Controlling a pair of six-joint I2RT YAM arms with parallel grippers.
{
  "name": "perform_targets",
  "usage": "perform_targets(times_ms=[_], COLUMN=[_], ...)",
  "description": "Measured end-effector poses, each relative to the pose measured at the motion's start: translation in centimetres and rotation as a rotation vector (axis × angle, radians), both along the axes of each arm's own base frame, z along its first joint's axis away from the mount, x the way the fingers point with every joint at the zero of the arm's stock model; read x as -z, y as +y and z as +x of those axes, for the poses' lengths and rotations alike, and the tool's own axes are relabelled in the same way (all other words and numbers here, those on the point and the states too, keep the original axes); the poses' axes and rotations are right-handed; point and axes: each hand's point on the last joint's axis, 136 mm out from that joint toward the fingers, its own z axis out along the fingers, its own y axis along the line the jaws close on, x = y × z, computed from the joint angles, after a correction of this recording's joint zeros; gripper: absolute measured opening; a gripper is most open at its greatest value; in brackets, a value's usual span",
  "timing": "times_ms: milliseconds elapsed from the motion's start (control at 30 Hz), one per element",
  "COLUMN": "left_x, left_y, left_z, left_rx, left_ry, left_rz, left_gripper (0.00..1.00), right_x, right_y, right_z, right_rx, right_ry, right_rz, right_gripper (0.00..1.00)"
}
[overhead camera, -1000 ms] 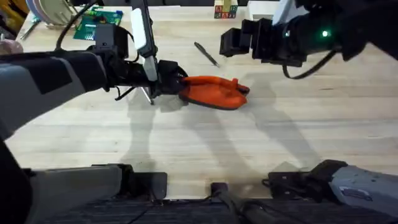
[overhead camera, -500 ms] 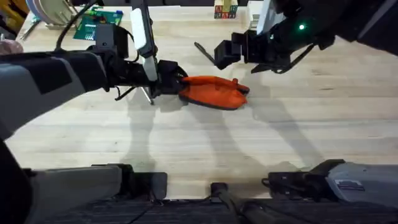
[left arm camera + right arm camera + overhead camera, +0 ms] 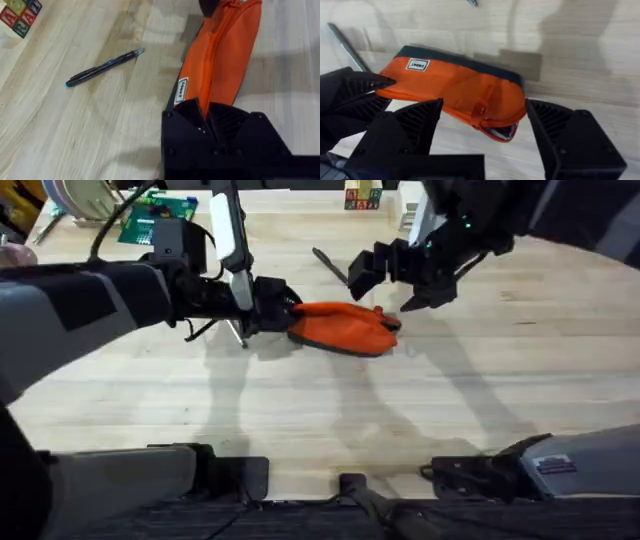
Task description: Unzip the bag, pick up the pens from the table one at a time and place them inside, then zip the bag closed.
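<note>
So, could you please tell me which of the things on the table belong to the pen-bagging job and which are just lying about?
Part of the job:
- orange bag, one end clamped in the left hand
- pen lying behind the bag
- right hand, open above the bag

Just lying about:
- green circuit board
- letter blocks

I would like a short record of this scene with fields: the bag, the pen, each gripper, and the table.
bag: orange pouch held above the table, one end gaping in the right wrist view
pen: one dark pen lying on the table beyond the bag, apart from it
left gripper: shut on one end of the bag
right gripper: open, hovering over the bag's other end
table: light wooden planks
</note>
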Motion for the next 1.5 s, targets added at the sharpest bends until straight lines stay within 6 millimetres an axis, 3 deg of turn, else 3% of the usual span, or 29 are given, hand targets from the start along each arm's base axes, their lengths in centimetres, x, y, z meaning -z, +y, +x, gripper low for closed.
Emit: perform_targets(times_ms=[233,333,533,667,800,1267,1500], left_x=[0.0,0.0,0.0,0.0,0.0,0.0,0.0], left_y=[0.0,0.0,0.0,0.0,0.0,0.0,0.0], left_z=[0.0,0.0,0.0,0.0,0.0,0.0,0.0], left_rx=[0.000,0.000,0.000,0.000,0.000,0.000,0.000], left_ry=[0.000,0.000,0.000,0.001,0.001,0.000,0.000], left_rz=[0.000,0.000,0.000,0.000,-0.001,0.000,0.000], left_gripper=[0.044,0.044,0.044,0.044,0.044,0.044,0.044], right_x=[1.1,1.2,1.2,1.2,1.2,1.1,0.1], right_y=[0.7,0.8,1.2,1.2,1.2,1.5,3.0], right_z=[-0.3,-0.4,-0.6,-0.6,-0.6,-0.8,0.0], right_rx=[-0.009,-0.012,-0.013,-0.013,-0.010,-0.016,-0.041], right_ry=[0.052,0.060,0.074,0.077,0.079,0.085,0.048], right_rz=[0.024,0.034,0.058,0.059,0.059,0.077,0.159], right_gripper=[0.996,0.918,0.535,0.390,0.060,0.033,0.033])
